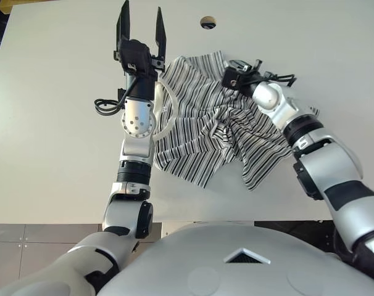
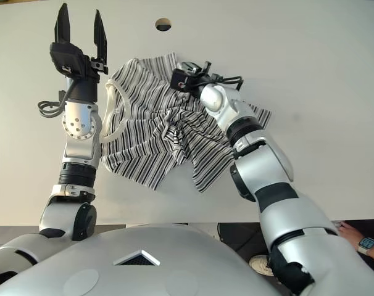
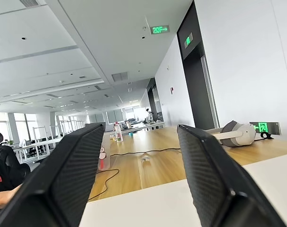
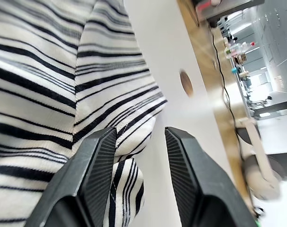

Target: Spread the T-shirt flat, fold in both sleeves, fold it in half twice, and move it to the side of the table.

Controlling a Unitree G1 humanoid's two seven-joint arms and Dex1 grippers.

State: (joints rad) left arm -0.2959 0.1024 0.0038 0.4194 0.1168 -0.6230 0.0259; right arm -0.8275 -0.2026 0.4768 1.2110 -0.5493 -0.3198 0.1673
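- T-shirt (image 1: 199, 135): soft knit cloth, matt, finely ribbed along its black-and-white stripes, rumpled into folds.
- Counter (image 1: 57, 123): smooth white top, matt with a faint sheen.
- Fingers (image 3: 72, 175) of the left gripper (image 1: 142, 17): matt black, with a fine woven grain.
- Fingers (image 4: 98, 165) of the right gripper (image 4: 139, 131): smooth, matt black plastic.

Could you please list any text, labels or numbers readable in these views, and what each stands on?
"20F" with an arrow: green hanging ceiling sign, left wrist view.
Green sign over the dark doorway: too small to read.
Green sign on the far desk: blurred.
T-shirt: stripes, no print.
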